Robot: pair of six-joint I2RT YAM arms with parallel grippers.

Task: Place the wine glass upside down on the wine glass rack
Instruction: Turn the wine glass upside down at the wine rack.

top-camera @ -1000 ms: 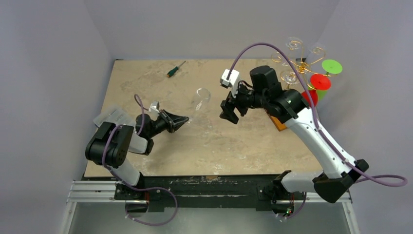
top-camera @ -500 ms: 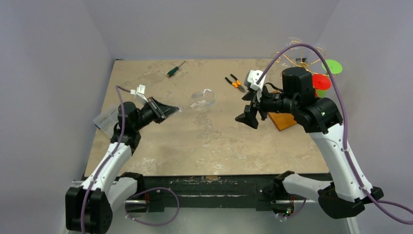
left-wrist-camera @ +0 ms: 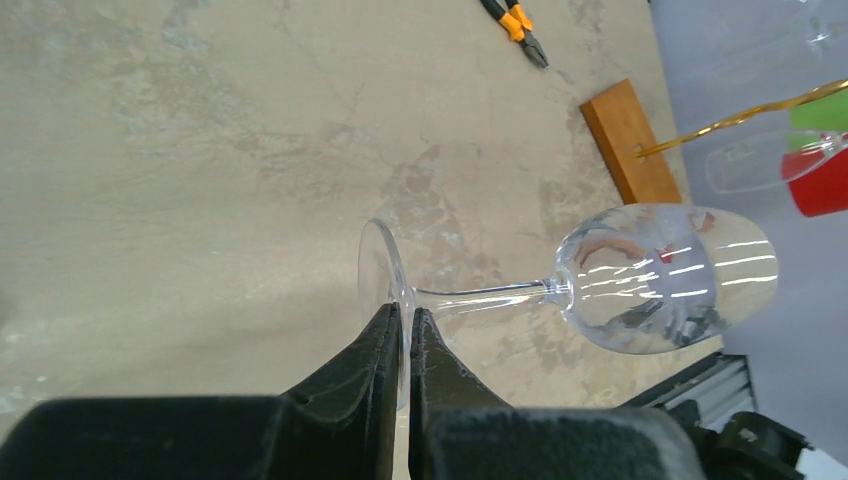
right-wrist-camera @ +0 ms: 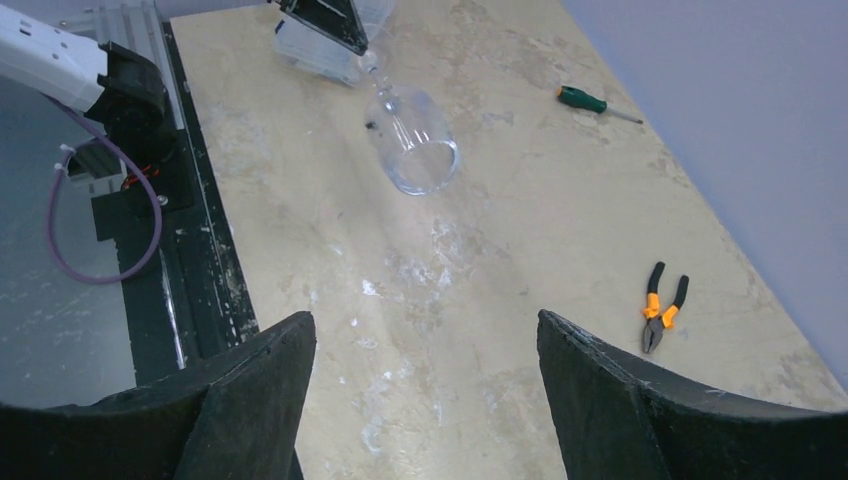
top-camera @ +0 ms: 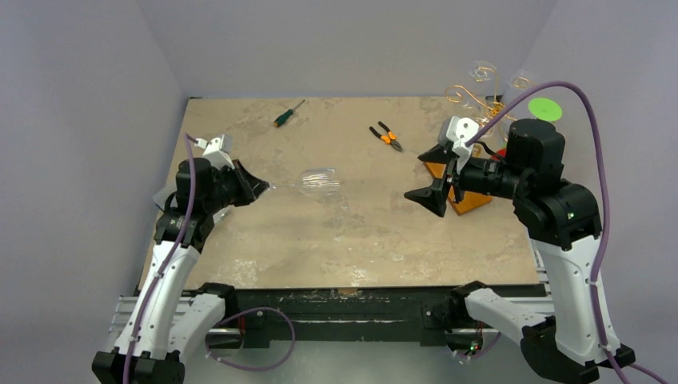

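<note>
Left wrist: left end effector (left-wrist-camera: pixel 403 320) pinches clear wine glass (left-wrist-camera: pixel 665 278) foot; right end effector (right-wrist-camera: pixel 422 328) gapes, seemingly empty.

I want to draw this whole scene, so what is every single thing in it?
wine glass: one, clear, held sideways left of centre
screwdriver: one, green handle, far side of table
pliers: one, orange handles, right of the screwdriver
wine glass rack: one, gold wire on orange-brown wooden base, far right
glasses on the rack: at least two, clear, up high
coloured pieces on the rack: one green, one red, mostly hidden
clear plastic container: one, left edge, by the left arm
table: one, beige stone-look
left gripper: one, black, shut on the wine glass's foot
right gripper: one, black, open, beside the rack's base
</note>
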